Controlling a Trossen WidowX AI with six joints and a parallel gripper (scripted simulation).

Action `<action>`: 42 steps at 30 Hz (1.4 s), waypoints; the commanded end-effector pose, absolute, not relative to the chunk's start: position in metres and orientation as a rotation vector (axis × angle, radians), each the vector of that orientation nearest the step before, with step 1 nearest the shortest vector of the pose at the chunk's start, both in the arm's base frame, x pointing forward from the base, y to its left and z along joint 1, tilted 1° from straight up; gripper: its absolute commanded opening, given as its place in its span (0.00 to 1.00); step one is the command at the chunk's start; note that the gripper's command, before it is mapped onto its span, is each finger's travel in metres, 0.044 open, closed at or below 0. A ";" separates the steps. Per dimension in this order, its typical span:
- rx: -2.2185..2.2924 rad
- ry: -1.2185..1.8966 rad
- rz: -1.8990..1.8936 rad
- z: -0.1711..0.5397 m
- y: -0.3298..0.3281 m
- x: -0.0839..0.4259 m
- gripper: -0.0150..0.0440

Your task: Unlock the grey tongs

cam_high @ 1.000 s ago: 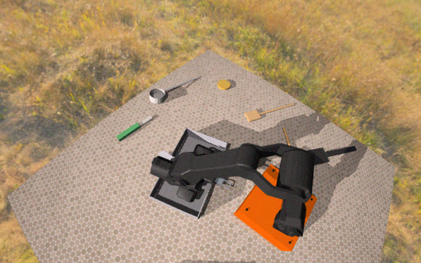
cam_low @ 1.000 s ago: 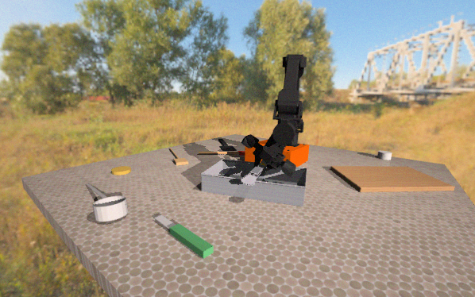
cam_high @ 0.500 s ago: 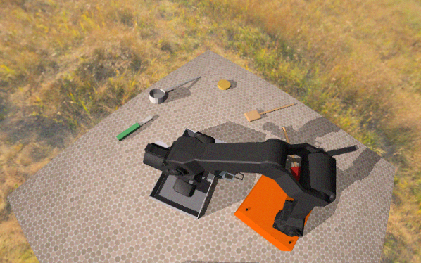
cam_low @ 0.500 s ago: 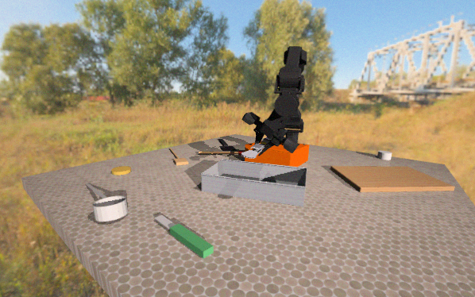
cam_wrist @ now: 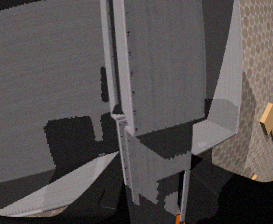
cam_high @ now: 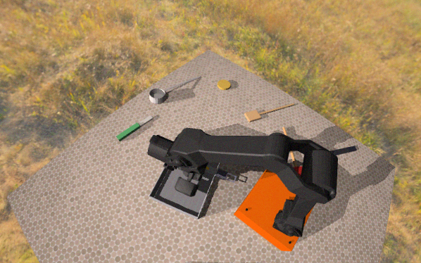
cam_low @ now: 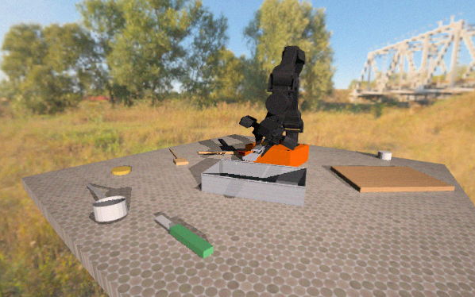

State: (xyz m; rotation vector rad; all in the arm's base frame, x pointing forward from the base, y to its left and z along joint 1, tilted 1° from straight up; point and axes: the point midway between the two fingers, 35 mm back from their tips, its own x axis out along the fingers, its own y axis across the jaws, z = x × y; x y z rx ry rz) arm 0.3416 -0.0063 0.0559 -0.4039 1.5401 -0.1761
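The grey tongs (cam_high: 227,175) (cam_low: 253,154) (cam_wrist: 162,60) are raised over the roasting tin (cam_high: 175,208) (cam_low: 252,190) (cam_wrist: 227,85) and look slanted in the exterior view. A thin loop at one end sticks out past the tin's side in the top view. My gripper (cam_wrist: 147,153) is shut on the tongs, with its dark fingers on both sides of them at the bottom of the wrist view. The arm hides the grip in the top view. The tongs' arms lie close together. The lock cannot be made out. The wooden board (cam_low: 395,179) lies flat to the right in the exterior view.
An orange block (cam_high: 263,200) (cam_low: 291,156) stands beside the tin, under the arm. A green-handled tool (cam_high: 129,131) (cam_low: 190,239), a small pan (cam_high: 157,95) (cam_low: 110,210), a yellow disc (cam_high: 224,84) (cam_low: 121,170) and a wooden spatula (cam_high: 253,115) (cam_low: 180,161) lie around. A white cup (cam_low: 384,155) stands behind the board.
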 end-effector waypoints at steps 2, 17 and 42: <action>-0.287 1.563 -0.058 0.056 -0.005 0.341 0.00; -0.117 1.560 0.117 0.060 0.000 0.341 0.00; 0.083 1.558 -0.076 0.063 0.109 0.339 0.00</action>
